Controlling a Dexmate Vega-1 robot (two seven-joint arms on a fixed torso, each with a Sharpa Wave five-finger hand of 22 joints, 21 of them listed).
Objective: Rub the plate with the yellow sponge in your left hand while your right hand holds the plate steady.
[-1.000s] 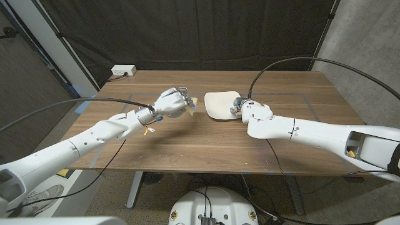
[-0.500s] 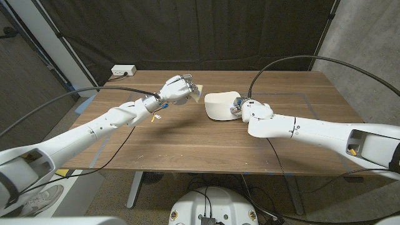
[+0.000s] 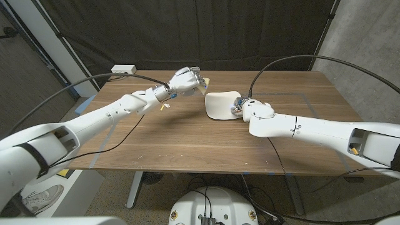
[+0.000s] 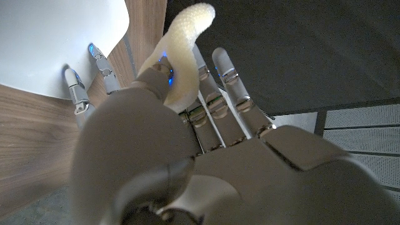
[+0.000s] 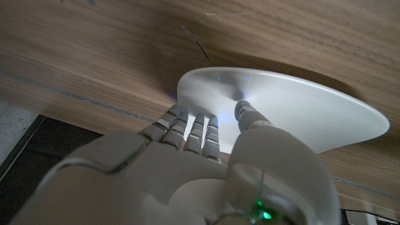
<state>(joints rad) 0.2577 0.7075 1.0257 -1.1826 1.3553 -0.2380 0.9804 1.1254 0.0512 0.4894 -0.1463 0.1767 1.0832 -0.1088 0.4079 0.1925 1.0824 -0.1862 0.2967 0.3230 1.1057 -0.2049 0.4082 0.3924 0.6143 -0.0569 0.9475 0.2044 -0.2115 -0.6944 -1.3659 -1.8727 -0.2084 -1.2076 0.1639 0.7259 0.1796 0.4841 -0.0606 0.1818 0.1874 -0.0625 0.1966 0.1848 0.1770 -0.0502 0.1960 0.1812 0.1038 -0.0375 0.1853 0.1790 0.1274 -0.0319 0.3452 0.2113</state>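
Two hands are engaged: the right hand (image 3: 240, 107) grips the white plate (image 3: 220, 104) at its edge on the table (image 3: 187, 140) — the left hand (image 3: 187, 80) pinches the yellow sponge (image 4: 181, 44), raised just beside the plate.

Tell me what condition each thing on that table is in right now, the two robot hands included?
Sponge: bent, pinched in the left hand, off the plate.
Plate: tilted, one edge raised off the table, gripped at its rim.
Left hand: raised above the table beside the plate, fingers holding the sponge.
Right hand: grips the plate's rim.
Power strip: lying at the table's far left corner.
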